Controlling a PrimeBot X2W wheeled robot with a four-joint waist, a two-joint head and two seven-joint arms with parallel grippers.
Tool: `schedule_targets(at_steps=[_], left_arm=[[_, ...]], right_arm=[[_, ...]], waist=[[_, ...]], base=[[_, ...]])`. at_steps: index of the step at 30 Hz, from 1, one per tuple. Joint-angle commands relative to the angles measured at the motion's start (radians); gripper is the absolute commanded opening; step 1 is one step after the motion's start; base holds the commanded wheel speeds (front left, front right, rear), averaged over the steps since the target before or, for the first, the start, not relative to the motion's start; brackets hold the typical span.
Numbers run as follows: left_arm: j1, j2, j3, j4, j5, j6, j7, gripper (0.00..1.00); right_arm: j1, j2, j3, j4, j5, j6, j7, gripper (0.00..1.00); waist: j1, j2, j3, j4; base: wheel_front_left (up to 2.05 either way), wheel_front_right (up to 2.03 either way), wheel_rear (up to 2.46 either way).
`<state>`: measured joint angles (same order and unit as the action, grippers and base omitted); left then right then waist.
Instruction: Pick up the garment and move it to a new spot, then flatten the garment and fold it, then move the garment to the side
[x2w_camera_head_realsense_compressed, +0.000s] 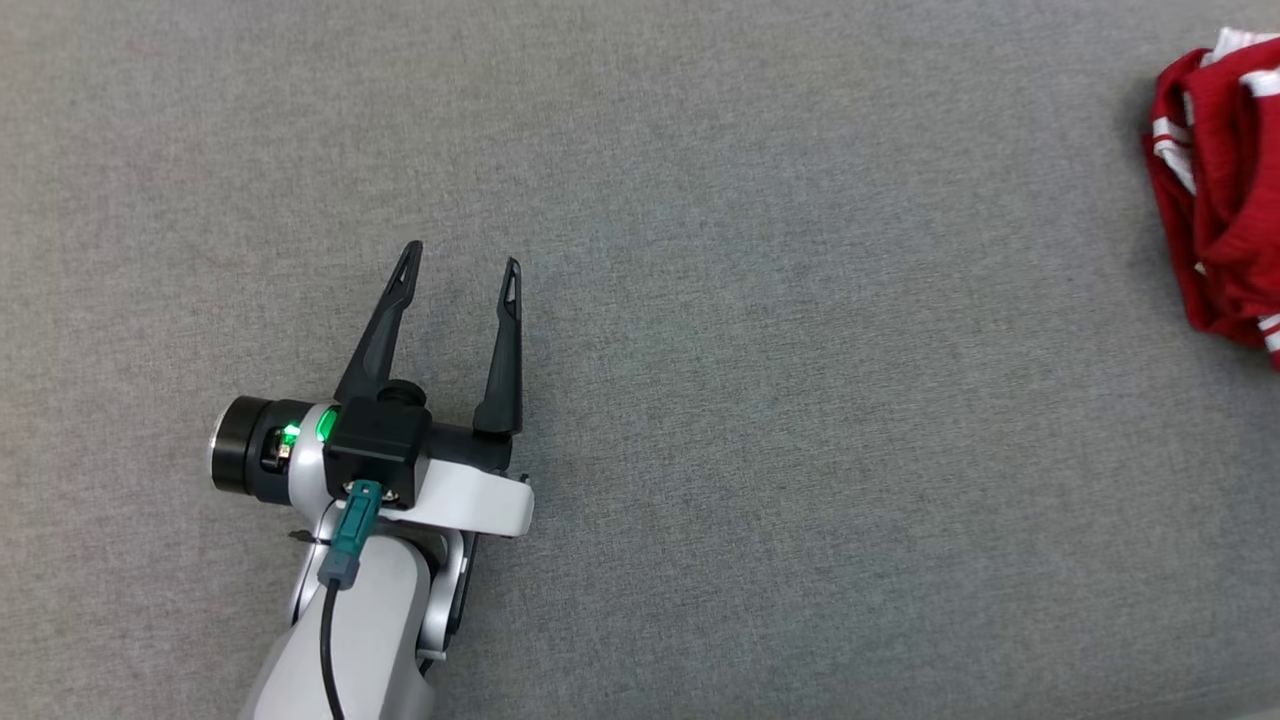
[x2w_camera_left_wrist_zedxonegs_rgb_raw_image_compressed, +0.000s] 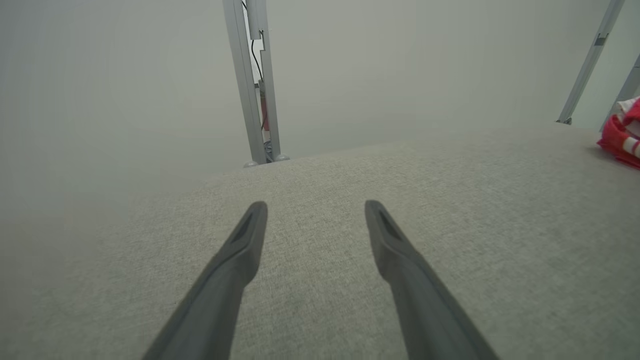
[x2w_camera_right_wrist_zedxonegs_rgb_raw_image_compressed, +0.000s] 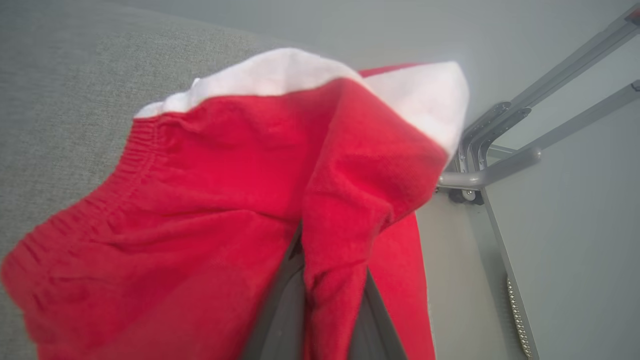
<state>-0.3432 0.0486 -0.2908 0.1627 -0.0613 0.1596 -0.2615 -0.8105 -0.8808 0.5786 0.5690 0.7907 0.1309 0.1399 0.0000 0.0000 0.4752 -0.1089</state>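
- The garment (x2w_camera_head_realsense_compressed: 1215, 190) lies bunched at the far right edge of the head view, near the rim of the worktop (x2w_camera_head_realsense_compressed: 700, 300); the right jaws are nearly shut on one fold of it, with cloth pinched between the dark fingers (x2w_camera_right_wrist_zedxonegs_rgb_raw_image_compressed: 280, 310)
- The step in hand seems to be the pick-up and carry to a new spot; it is best done by lifting straight up until the loose cloth hangs free, then carrying toward the bare middle, since dragging would likely rope it up and make flattening harder
- The pinch takes a single fold, so a slow, even carry looks wise; soft knit could slip out, and this close to the rim a dropped garment may slide off
- Whether it is already clear of the surface, I cannot tell
- It is red knit with white bands and a gathered elastic edge, crumpled in overlapping layers; it looks limp and likely to sag
- The left jaws stand wide open and empty, low over bare worktop, well apart from the garment
- A grey metal frame (x2w_camera_right_wrist_zedxonegs_rgb_raw_image_compressed: 500, 170) stands beyond the rim
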Motion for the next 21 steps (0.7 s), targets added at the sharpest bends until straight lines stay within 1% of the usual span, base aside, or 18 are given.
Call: schedule_targets(at_steps=[1, 6, 10, 15, 16, 17, 21], left_arm=[[-0.024, 0.004, -0.002, 0.0, 0.006, 0.0, -0.002, 1.0], [-0.041, 0.004, -0.012, 0.004, 0.007, 0.0, -0.002, 1.0], [-0.048, 0.004, -0.019, 0.008, 0.007, 0.0, -0.002, 1.0], [-0.053, 0.004, -0.022, 0.009, 0.003, 0.006, -0.002, 1.0], [-0.053, 0.005, -0.022, 0.01, 0.002, 0.006, -0.002, 1.0], [-0.053, 0.005, -0.022, 0.012, 0.001, 0.007, -0.002, 1.0], [-0.041, 0.005, -0.02, 0.02, -0.005, 0.01, -0.002, 1.0]], right_arm=[[0.008, 0.006, -0.019, 0.032, -0.028, 0.0, -0.018, 0.0], [0.006, 0.026, -0.04, 0.083, -0.069, 0.0, -0.037, 0.0], [-0.008, 0.024, -0.038, 0.138, -0.156, 0.0, -0.055, 0.0], [-0.028, 0.055, -0.061, 0.222, -0.258, 0.0, -0.077, 0.0], [-0.034, 0.062, -0.067, 0.235, -0.276, 0.0, -0.084, 0.46], [-0.041, 0.071, -0.072, 0.247, -0.288, 0.0, -0.088, 1.0], [-0.061, 0.095, -0.096, 0.289, -0.336, 0.0, -0.089, 1.0]], waist=[[0.0, 0.0, 0.028, 0.011], [0.0, 0.0, 0.055, 0.027], [0.0, 0.0, 0.074, 0.045], [0.0, 0.0, 0.081, 0.058], [0.0, 0.0, 0.08, 0.06], [0.0, 0.0, 0.078, 0.061], [0.0, 0.0, 0.056, 0.06]], base=[[0.0, 0.0, 0.0], [0.0, 0.0, 0.0], [0.0, 0.0, 0.0], [0.0, 0.0, 0.0], [0.0, 0.0, 0.0], [0.0, 0.0, 0.0], [0.0, 0.0, 0.0]])
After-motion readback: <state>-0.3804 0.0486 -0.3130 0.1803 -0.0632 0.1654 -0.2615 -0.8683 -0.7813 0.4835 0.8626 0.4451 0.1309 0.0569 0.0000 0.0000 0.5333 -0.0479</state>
